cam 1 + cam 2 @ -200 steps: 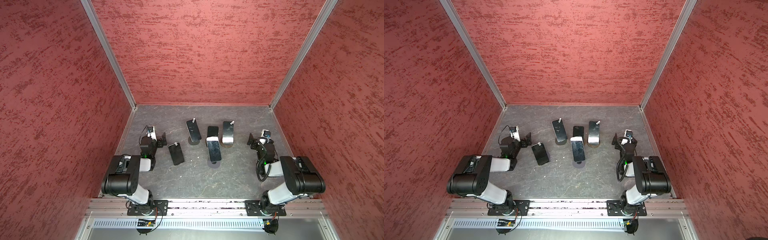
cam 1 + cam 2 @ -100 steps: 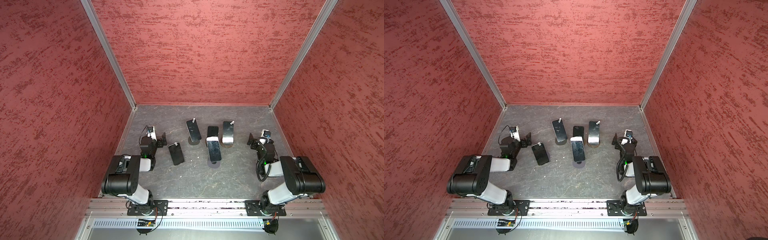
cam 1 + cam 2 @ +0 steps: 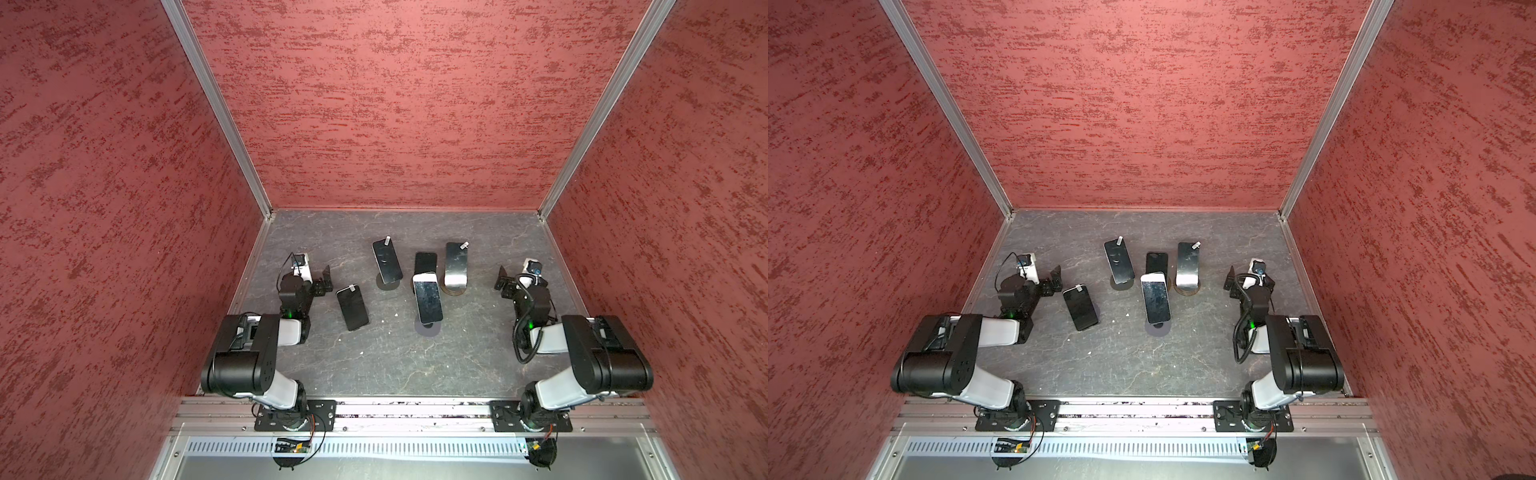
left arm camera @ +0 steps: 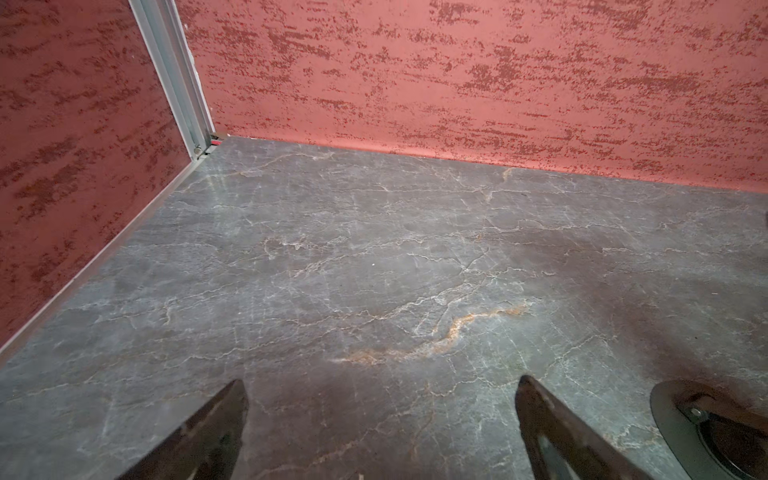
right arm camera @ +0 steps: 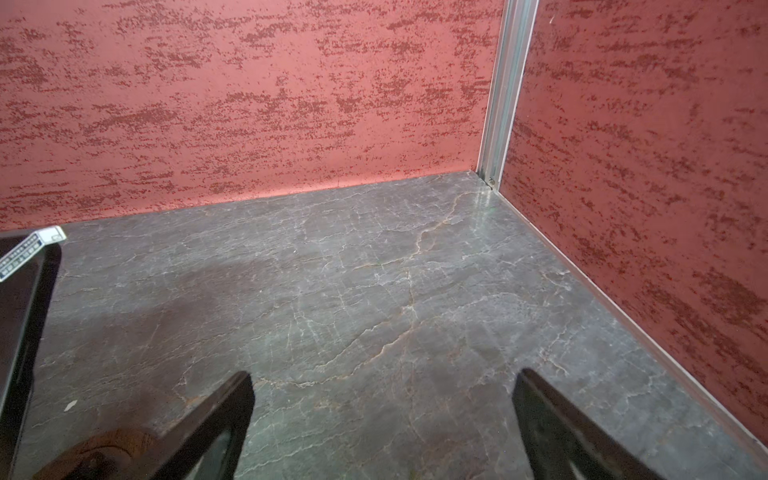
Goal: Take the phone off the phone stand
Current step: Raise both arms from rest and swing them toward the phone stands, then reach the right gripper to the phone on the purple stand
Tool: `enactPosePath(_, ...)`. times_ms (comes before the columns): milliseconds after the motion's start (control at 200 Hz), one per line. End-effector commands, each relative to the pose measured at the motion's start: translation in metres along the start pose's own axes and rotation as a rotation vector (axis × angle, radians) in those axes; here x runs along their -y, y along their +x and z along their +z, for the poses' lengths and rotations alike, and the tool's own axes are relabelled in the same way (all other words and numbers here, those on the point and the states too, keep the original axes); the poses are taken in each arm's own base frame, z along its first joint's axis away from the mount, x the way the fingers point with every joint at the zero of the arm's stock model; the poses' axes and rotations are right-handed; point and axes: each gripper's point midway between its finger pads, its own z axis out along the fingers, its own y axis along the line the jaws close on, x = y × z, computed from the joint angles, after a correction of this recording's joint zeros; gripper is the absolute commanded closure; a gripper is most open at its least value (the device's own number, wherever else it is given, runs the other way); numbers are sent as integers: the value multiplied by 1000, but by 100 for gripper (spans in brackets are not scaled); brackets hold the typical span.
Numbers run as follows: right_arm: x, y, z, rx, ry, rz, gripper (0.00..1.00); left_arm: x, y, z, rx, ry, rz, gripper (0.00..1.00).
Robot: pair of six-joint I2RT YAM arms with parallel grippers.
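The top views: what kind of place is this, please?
Most likely a robot data-collection cell, not a home: red textured panels in aluminium framing box in a grey table, two arms bolted to a front rail, and phones propped on stands.

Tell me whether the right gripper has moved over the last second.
No. In a top view the right gripper sits open at the same gap from the wooden stand base as before.
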Motion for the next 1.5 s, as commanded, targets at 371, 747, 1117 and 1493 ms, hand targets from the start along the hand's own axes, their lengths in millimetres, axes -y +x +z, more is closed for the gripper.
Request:
enactPosePath(371,9,-23,-8,-244,126,144,1,-13,-56,-77,-67,-149,-209,1)
enactPosePath(747,-14,-32,-44,-447,80,301,1,27,-58,-152,-195,-105,-296,0)
enactPosePath(1117,-63,-40,-64,-536,-33,264,1,104,-36,-183,-383,165,-270,1)
enactPosePath(1493,-121,-22,-55,-646,-134,150,1,201,-38,-190,-354,392,-171,1)
